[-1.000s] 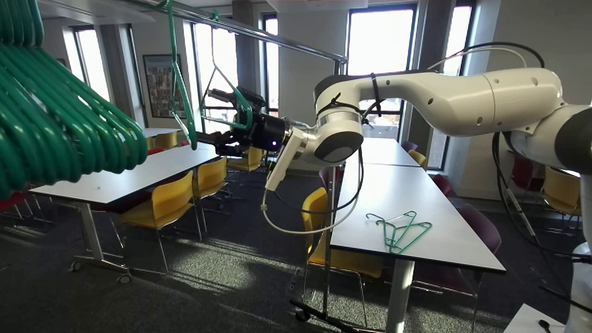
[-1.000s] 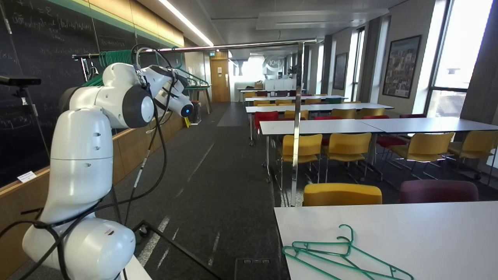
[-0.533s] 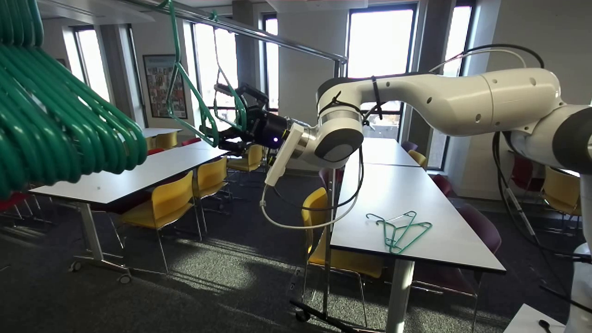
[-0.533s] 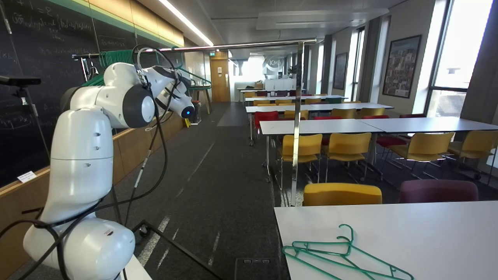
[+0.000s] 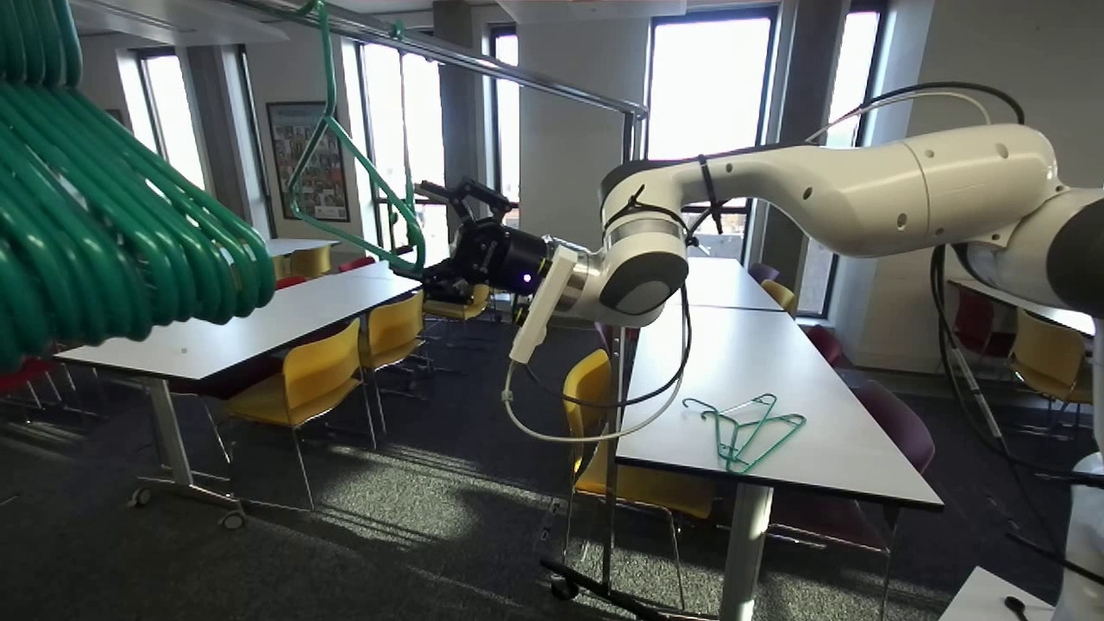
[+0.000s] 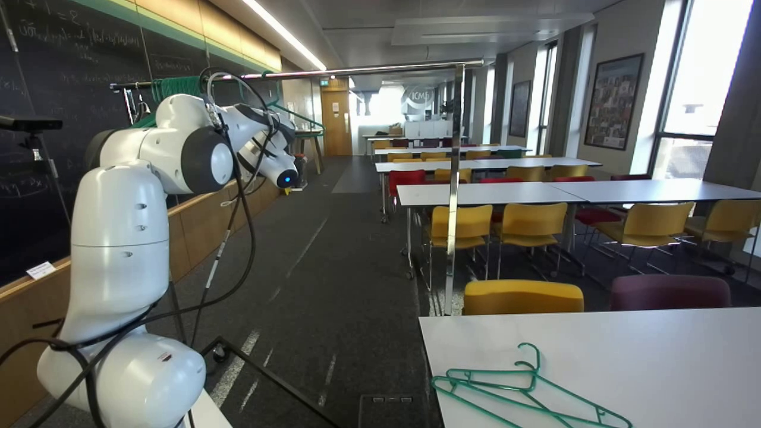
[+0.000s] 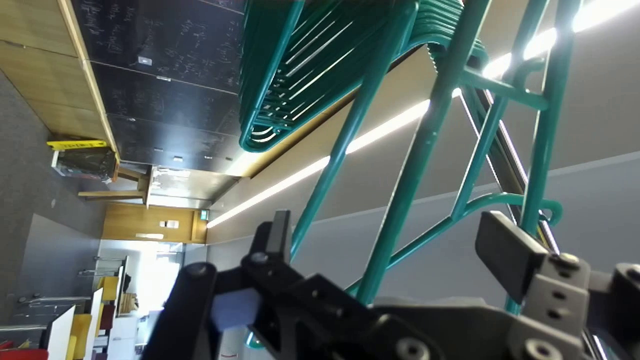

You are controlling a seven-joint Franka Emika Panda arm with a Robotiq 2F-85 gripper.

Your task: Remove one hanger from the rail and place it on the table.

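My gripper [image 5: 423,231] is open beside two green hangers hanging apart from the bunch. The nearer hanger [image 5: 358,155] has its lower corner overlapping the lower finger in an exterior view; contact cannot be told. The farther hanger [image 5: 405,129] hangs nearly edge-on behind it. In the wrist view the fingers [image 7: 392,240] are wide apart, and a green hanger bar [image 7: 400,225] crosses between them, ungripped. The rail [image 5: 517,73] also shows in an exterior view [image 6: 380,70]. The white table [image 5: 733,345], also visible here [image 6: 594,339], carries two overlapping green hangers [image 6: 487,372].
A dense bunch of green hangers [image 5: 129,233] hangs on the rail beyond the two loose ones. The rack's upright pole [image 6: 455,196] stands near the table. Yellow chairs [image 5: 315,371] and more white tables stand behind. A blackboard [image 6: 47,148] lines the wall.
My arm has drawn back to the right and slightly down in an exterior view. The nearer hanger has swung right toward the gripper. The farther hanger has turned nearly edge-on and left the gripper body.
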